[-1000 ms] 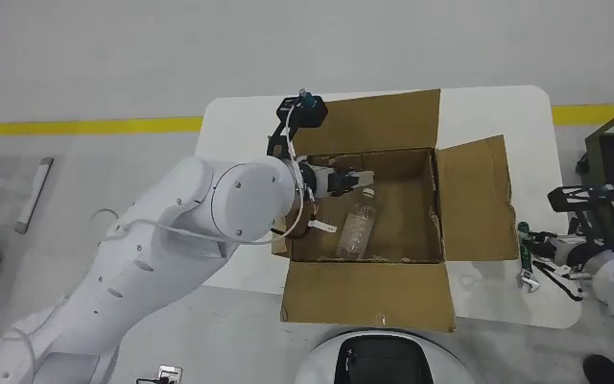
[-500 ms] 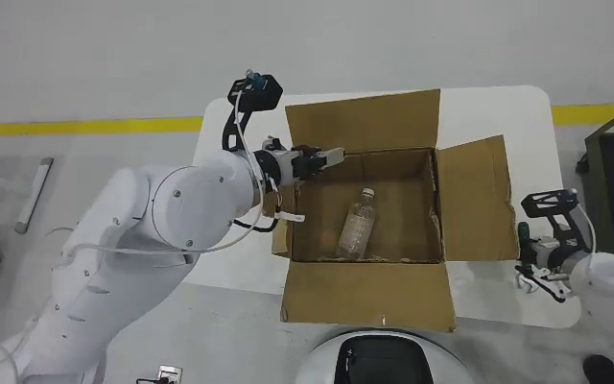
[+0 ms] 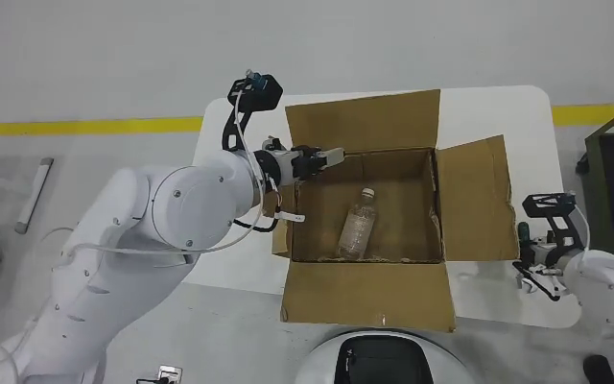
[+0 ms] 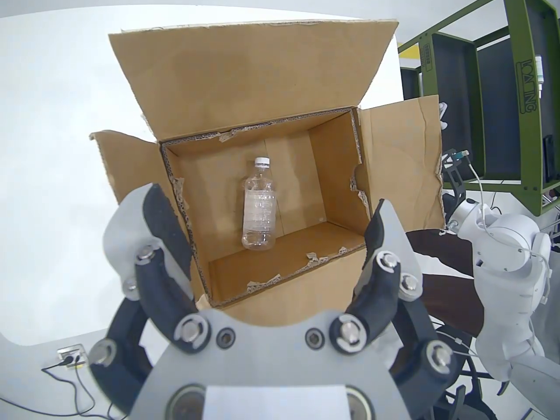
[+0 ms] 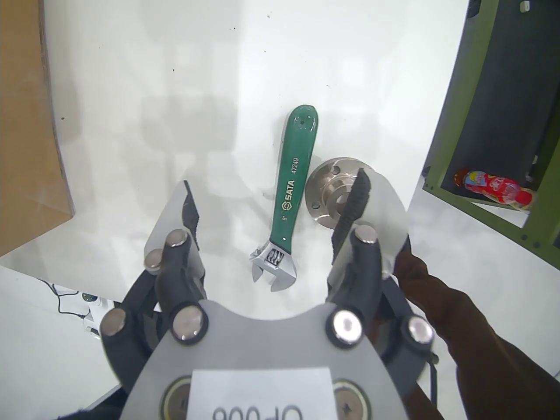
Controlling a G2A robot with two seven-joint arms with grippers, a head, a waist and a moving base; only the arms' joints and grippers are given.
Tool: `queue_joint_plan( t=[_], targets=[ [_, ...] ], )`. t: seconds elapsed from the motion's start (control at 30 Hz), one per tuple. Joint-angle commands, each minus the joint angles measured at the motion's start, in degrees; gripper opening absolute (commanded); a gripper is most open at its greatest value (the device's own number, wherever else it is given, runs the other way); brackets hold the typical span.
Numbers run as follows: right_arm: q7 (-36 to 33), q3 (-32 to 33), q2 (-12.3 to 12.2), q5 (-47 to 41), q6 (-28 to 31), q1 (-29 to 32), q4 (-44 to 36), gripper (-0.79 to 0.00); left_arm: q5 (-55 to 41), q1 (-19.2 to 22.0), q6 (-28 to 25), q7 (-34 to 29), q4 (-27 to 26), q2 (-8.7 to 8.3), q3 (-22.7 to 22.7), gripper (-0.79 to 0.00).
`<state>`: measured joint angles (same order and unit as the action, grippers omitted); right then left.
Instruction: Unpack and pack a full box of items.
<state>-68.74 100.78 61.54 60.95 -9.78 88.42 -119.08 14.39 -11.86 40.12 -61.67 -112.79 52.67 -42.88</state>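
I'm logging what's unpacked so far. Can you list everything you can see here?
table: 1, white, under the box
box: 1, brown cardboard, flaps open, on the table
bottle: 1, clear with white cap, lying on the box floor
wrench: 1, green handle and silver head, flat on the table outside the box
flange: 1, silver metal, on the table beside the wrench
rack: 1, green frame, off the table's edge
red bottle: 1, red, lying in the rack
line: 1, yellow, on the floor beyond the table
left claw: 1, black fingers, open, at the box's rim
right claw: 1, black fingers, open, above the wrench
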Motion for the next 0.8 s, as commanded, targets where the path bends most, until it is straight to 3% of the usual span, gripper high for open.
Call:
queue_joint_plan(
  t=[0.0,0.07,0.17,0.27,0.4,0.5,0.57,0.77],
  targets=[
    [-0.09,-0.27,0.01,0.23,-0.18,0.08,-0.33,-0.329,0.0,0.0,0.0,0.0,0.0,0.0,0.0,0.0],
    [-0.16,-0.31,0.01,0.43,-0.3,0.28,-0.75,-0.299,0.0,0.0,0.0,0.0,0.0,0.0,0.0,0.0],
    [-0.66,-0.32,-0.02,1.13,-0.08,0.95,-1.77,-0.329,0.0,0.0,0.0,0.0,0.0,0.0,0.0,0.0],
    [-0.62,-0.22,-0.02,1.67,-0.16,1.77,-2.17,-0.265,0.0,0.0,0.0,0.0,0.0,0.0,0.0,0.0],
    [-0.54,-0.16,0.05,1.52,-0.59,2.73,-1.52,-0.336,0.0,0.0,0.0,0.0,0.0,0.0,0.0,0.0],
    [-0.21,-0.5,0.12,1.36,-0.68,3.17,-1.2,-0.345,0.0,0.0,0.0,0.0,0.0,0.0,0.0,0.0],
    [-0.13,-0.72,0.14,1.33,-0.73,3.21,-0.92,-0.4,0.0,0.0,0.0,0.0,0.0,0.0,0.0,0.0],
    [-0.09,-1.44,0.22,1.31,-1.12,2.71,-0.15,-0.382,0.0,0.0,0.0,0.0,0.0,0.0,0.0,0.0]
  ],
)
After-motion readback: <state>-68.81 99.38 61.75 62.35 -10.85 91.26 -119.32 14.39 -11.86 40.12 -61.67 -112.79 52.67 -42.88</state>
